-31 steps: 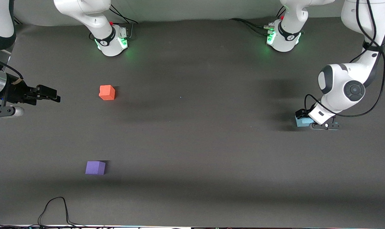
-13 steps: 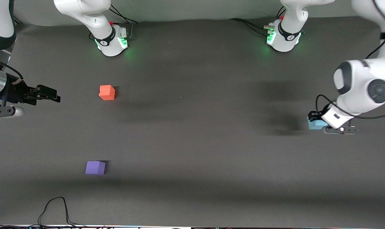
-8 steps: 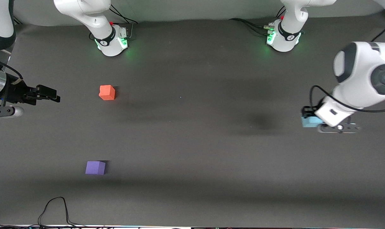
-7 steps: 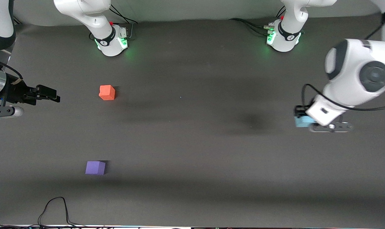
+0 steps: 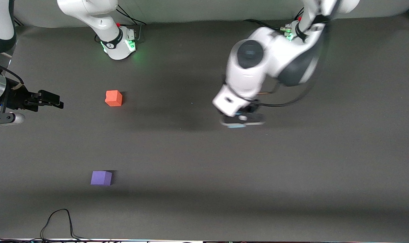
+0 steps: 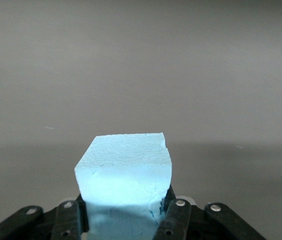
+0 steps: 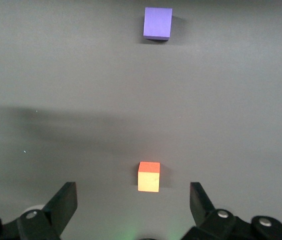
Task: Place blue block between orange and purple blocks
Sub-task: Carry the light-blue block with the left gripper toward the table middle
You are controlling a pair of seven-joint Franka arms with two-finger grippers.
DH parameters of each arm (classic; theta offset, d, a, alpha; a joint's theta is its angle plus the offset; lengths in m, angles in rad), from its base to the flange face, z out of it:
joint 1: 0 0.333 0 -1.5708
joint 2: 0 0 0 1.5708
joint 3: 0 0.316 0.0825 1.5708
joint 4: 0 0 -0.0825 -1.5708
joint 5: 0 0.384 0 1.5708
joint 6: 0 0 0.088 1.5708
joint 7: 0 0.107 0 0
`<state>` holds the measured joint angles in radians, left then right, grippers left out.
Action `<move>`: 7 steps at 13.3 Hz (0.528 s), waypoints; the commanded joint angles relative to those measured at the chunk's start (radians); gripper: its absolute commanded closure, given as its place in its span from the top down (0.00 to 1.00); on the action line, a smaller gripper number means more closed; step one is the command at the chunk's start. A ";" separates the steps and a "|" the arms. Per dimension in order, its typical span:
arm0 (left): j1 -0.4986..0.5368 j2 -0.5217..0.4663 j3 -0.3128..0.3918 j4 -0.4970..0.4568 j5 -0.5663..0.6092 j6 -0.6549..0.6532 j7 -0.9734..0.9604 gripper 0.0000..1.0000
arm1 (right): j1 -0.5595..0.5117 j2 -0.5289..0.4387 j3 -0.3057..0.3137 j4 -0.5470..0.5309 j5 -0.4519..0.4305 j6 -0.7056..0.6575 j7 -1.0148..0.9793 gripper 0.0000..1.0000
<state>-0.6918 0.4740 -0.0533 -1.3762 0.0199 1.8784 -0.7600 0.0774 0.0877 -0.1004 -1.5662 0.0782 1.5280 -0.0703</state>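
My left gripper (image 5: 240, 120) is shut on the light blue block (image 6: 123, 165) and holds it in the air over the middle of the table. In the front view only a sliver of the blue block (image 5: 236, 126) shows under the hand. The orange block (image 5: 113, 98) sits toward the right arm's end, and the purple block (image 5: 101, 178) sits nearer the front camera than it. My right gripper (image 5: 57, 101) waits open and empty high over the table. The right wrist view shows the orange block (image 7: 149, 176) ahead of the open right gripper (image 7: 133, 202) and the purple block (image 7: 158, 23) farther on.
The dark mat (image 5: 197, 162) covers the table. The two robot bases (image 5: 118, 44) (image 5: 300, 40) stand along its edge farthest from the front camera. A black cable (image 5: 59, 219) loops at the edge nearest that camera, close to the purple block.
My left arm has lifted the blue block and swung it from the left arm's end of the table toward the middle. The right arm has not moved.
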 commanded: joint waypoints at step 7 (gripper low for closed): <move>-0.178 0.391 0.023 0.255 0.009 0.114 -0.084 0.42 | 0.002 0.007 -0.002 0.025 -0.003 -0.020 0.001 1.00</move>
<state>-0.8534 0.7866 -0.0486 -1.1777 0.0213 1.9592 -0.8173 0.0774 0.0877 -0.1004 -1.5644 0.0782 1.5276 -0.0703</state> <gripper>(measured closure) 0.467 0.000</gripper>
